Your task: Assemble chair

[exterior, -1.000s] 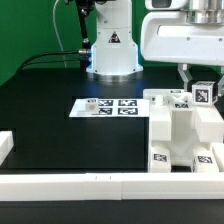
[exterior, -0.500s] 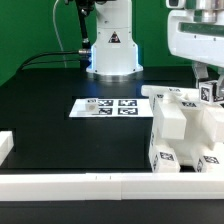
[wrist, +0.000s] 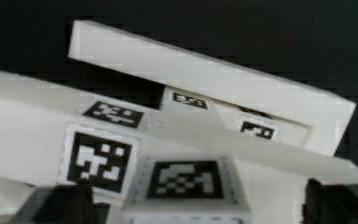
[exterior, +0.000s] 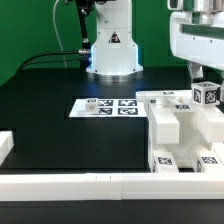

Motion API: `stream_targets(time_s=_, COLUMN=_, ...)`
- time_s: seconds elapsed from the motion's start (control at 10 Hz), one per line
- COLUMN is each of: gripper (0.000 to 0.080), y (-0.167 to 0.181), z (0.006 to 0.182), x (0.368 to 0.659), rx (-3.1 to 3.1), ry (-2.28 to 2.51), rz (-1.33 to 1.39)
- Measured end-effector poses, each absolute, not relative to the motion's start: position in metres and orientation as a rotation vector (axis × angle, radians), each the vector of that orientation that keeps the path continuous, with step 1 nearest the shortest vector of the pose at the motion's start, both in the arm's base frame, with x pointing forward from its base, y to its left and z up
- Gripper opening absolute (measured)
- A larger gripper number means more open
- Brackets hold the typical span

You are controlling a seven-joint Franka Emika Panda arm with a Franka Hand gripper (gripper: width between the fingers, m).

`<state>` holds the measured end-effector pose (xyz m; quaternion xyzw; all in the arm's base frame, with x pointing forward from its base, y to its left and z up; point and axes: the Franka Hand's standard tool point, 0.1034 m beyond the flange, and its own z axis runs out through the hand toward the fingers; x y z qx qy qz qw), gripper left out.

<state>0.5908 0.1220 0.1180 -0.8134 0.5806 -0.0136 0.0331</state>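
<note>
Pincer is over the chair, by the tabletop edge on the exterior view's right. It sits at a small tagged block on top of the chair's far part.

Wrist view: my fingers are set wide, one on each flank of white faces carrying tags. A flat white slab lies beyond them against black. Contact isn't resolvable, so I can't tell whether I'm pinching the block or only straddling it.

The chair is one white blocky stack, tags on the near faces. It sits in the near corner on the exterior view's right, hard up to the rail that runs along the near edge. I can't see whether there's a gap.

Surroundings:
- The marker board lies flat mid-table. Its end is just beside the chair's far slab, and I can't tell whether they touch.
- A short white piece is at the edge on the exterior view's left, well apart from the chair.
- My base is at the far edge, with a black cable hanging next to it.
- The table is bare black between the board and the rail.
</note>
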Motion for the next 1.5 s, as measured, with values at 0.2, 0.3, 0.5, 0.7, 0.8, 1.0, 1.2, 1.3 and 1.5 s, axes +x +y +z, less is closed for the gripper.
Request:
stream_targets(time_s=0.2, gripper=0.0643, y=0.1198, z=0.1165, x=0.5908, rx=-2.681, ry=1.517, rz=-0.052)
stream_targets(time_s=0.3, gripper=0.0648, y=0.1159, z=0.1154, x=0.5915, rx=-2.825, ry=1.237, rz=-0.062)
stream_targets(time_s=0.5, gripper=0.0649, y=0.1176, z=0.1158, x=0.5908, rx=-2.969, ry=0.886, rz=-0.075)
stream_targets(time_s=0.7, gripper=0.0649, y=0.116, z=0.1156, x=0.5911, rx=-3.014, ry=0.731, rz=-0.079)
stream_targets(time_s=0.8, gripper=0.0649, y=0.1148, z=0.1156, x=0.5913, rx=-3.063, ry=0.555, rz=-0.085)
stream_targets(time_s=1.0, gripper=0.0649, y=0.1144, z=0.1162, x=0.5921, rx=-3.098, ry=0.394, rz=-0.091)
stream_targets(time_s=1.2, gripper=0.0383, y=0.1138, z=0.1162, x=0.5922, rx=-3.099, ry=0.394, rz=-0.091)
stream_targets(time_s=1.3, gripper=0.0279, y=0.114, z=0.1162, x=0.5922, rx=-3.075, ry=0.528, rz=-0.09)
stream_targets(time_s=1.5, gripper=0.028, y=0.1136, z=0.116, x=0.5932, rx=-3.011, ry=0.799, rz=-0.088)
